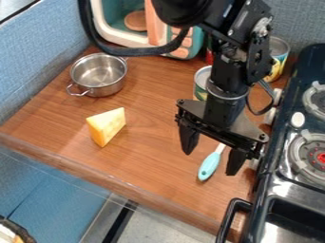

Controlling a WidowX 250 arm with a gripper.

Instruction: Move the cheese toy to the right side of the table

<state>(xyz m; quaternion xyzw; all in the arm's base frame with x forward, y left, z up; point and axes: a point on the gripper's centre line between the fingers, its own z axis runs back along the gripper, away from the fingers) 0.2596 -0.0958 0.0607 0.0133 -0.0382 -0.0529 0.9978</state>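
A yellow cheese toy [107,126] is sitting on the left side of a wooden table [152,161], just in from the front edge and nearer the camera than a small metal pot [98,75], while a black gripper [211,161] is hanging over the right side, well apart from it. The gripper is holding nothing; its two fingers are standing wide apart and pointing down, with a spatula-like utensil [209,166] showing its light-blue handle between them from this angle, though whether the two are touching is proving impossible to tell. The task is apparently standing at its very start: the cheese is resting untouched on the side it is meant to be leaving, and no part of the transfer is showing as done. Everything is seemingly remaining to do, from bringing the open gripper across to the wedge, to closing on it, lifting it, carrying it toward the stove [273,182] side and letting it go. The utensil and a can [202,83] behind the gripper are occupying part of that right side, so the set-down is likely calling for a carefully chosen spot.
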